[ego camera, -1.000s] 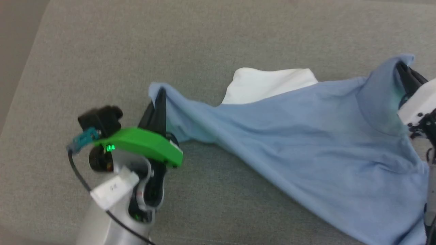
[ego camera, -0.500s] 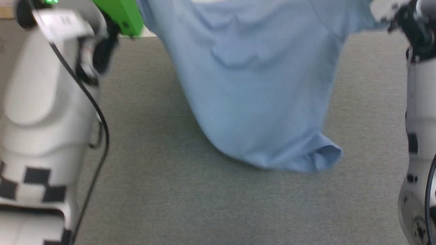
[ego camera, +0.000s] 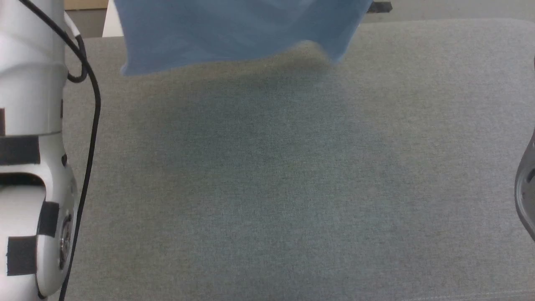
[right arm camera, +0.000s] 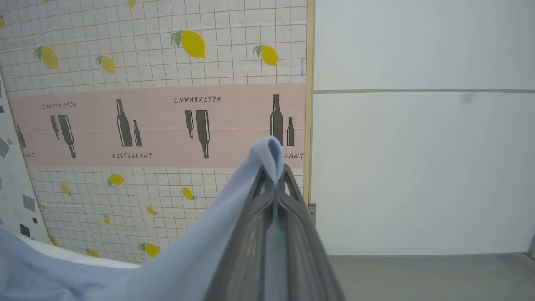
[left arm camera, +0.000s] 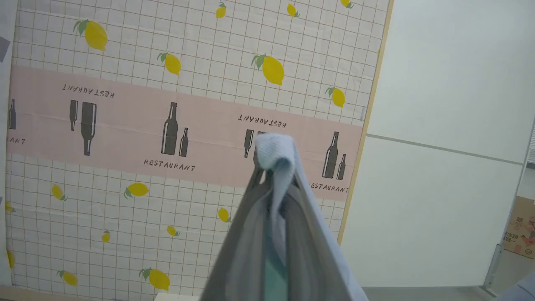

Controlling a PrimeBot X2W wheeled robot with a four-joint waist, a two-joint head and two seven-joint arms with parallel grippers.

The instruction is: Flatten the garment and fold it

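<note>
Grey surface [ego camera: 267,188] fills the foreground, and the light blue T-shirt [ego camera: 234,33] hangs over its far edge, blurred hem seemingly just clear of it. Left gripper [left arm camera: 271,175], jaws clamped on a bunched corner. Right gripper [right arm camera: 273,179], jaws pinching another fold.

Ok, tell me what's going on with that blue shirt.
The robot is holding the garment up in the air with both arms. The left gripper and the right gripper are each shut on a pinch of its fabric. The cloth hangs as a sheet above the grey padded surface, with its lower edge apparently clear of it and a shadow underneath. Nothing is laid flat or folded yet.
</note>
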